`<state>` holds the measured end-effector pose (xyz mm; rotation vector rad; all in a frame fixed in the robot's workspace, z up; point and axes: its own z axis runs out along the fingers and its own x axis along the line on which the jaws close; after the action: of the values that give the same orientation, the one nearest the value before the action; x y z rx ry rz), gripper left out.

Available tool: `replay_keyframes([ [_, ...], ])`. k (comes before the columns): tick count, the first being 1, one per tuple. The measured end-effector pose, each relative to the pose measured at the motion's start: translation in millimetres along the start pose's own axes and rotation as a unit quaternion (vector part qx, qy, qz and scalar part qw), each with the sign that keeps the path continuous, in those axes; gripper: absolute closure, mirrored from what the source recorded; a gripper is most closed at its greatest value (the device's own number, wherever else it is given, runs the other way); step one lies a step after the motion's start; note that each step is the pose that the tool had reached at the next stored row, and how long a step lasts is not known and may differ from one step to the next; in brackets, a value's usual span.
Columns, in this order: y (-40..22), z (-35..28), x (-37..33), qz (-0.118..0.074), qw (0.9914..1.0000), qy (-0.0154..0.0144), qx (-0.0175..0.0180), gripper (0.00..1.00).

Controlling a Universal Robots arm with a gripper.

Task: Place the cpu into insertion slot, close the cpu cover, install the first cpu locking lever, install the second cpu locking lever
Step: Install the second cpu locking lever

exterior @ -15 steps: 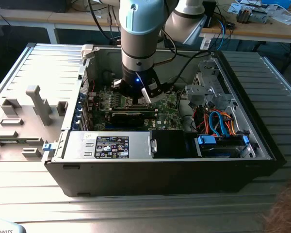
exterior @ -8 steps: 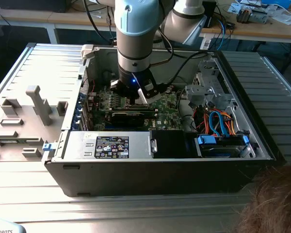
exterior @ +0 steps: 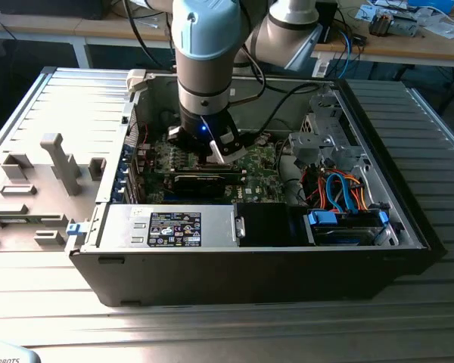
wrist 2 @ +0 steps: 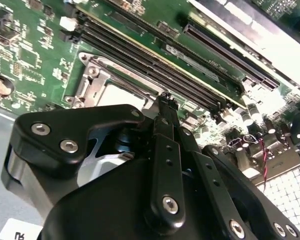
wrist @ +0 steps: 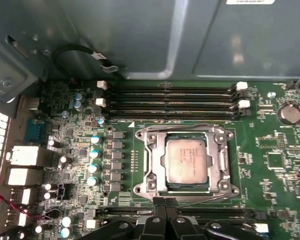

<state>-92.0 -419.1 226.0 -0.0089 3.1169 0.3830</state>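
Note:
The cpu [wrist: 186, 161], a pale silver square chip, lies flat in the insertion slot [wrist: 225, 187] on the green motherboard. The cpu cover [wrist: 152, 165], a silvery frame, lies down around the chip. Thin wire locking levers run low along two sides of the socket, one lever [wrist: 190, 126] on the memory-slot side and the other lever [wrist: 202, 198] on the gripper side. My gripper [wrist: 165, 202] is shut, its black tips together just off the socket's edge beside that lever. In the second wrist view the gripper [wrist 2: 166, 100] stands by the socket [wrist 2: 97, 82]. In the exterior view the gripper [exterior: 212, 147] is low over the board.
Long black memory slots [wrist: 170, 100] run beside the socket, with a coin battery [wrist: 289, 112] nearby. Inside the case sit a black card [exterior: 204, 180], a silver power supply [exterior: 170, 225], and a drive bay with blue and orange cables [exterior: 340, 197]. The case walls [exterior: 250, 268] enclose the board.

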Motion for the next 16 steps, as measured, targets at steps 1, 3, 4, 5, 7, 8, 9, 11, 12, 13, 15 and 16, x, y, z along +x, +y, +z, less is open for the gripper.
replay_keyframes([
  [1, -0.1, 0.6, 1.5, 0.000, 1.00000, 0.0000, -0.0009, 0.89],
  [3, -0.3, 2.5, 4.3, 0.000, 1.00000, 0.0000, -0.0030, 0.89],
  [4, -0.7, 4.1, 5.8, 0.000, 0.99999, 0.0001, -0.0032, 0.89],
  [5, -1.2, 6.3, 7.6, 0.000, 0.99999, 0.0000, -0.0033, 0.89],
  [7, -2.0, 9.9, 10.2, 0.000, 0.99999, 0.0001, -0.0034, 0.89],
  [8, -2.3, 11.4, 11.1, 0.000, 0.99999, 0.0001, -0.0035, 0.89],
  [9, -2.3, 12.4, 11.9, -0.001, 0.99999, 0.0001, -0.0039, 0.89],
  [11, -2.4, 13.5, 13.3, -0.001, 0.99999, 0.0002, -0.0051, 0.89],
  [12, -2.5, 14.1, 14.3, -0.001, 0.99998, 0.0002, -0.0060, 0.89],
  [13, -2.5, 15.1, 15.3, -0.001, 0.99998, 0.0002, -0.0066, 0.89],
  [15, -2.8, 17.1, 17.5, -0.002, 0.99997, 0.0004, -0.0074, 0.89],
  [16, -2.9, 18.2, 17.8, -0.002, 0.99997, 0.0006, -0.0080, 0.89],
])
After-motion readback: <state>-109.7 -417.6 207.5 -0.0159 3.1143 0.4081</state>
